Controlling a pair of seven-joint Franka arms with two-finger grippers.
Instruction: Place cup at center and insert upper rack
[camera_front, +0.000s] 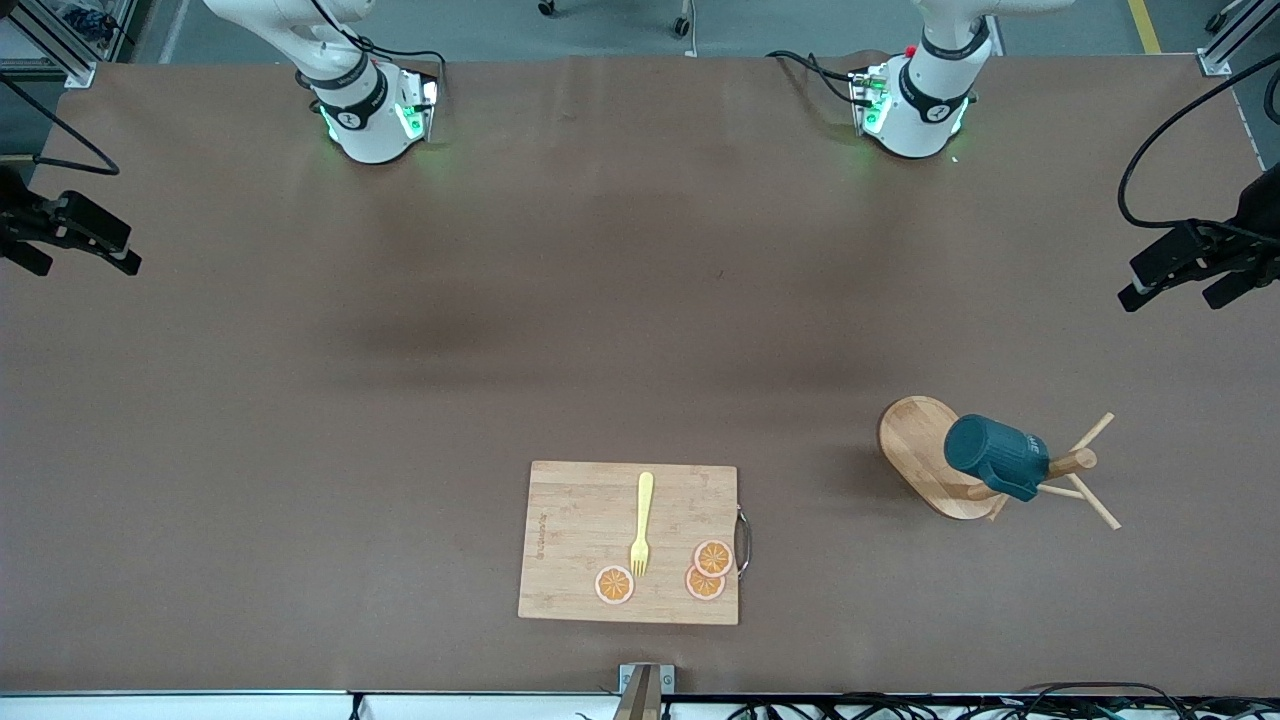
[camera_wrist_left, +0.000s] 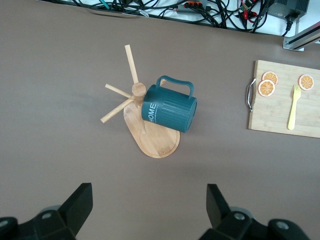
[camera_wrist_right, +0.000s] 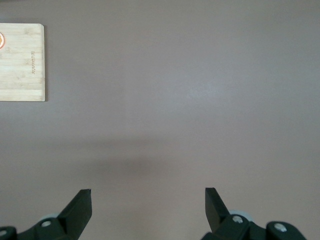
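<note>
The dark teal cup hangs by its handle on a peg of the wooden mug tree, which stands on its oval base toward the left arm's end of the table. Both show in the left wrist view, the cup over the tree's base. My left gripper is open and empty, high above bare table short of the tree. My right gripper is open and empty over bare table. Both hands show in the front view, as do the arm bases.
A rectangular wooden cutting board lies near the front edge, carrying a yellow fork and three orange slices. It also shows in the left wrist view and the right wrist view. My black grippers hang over both table ends.
</note>
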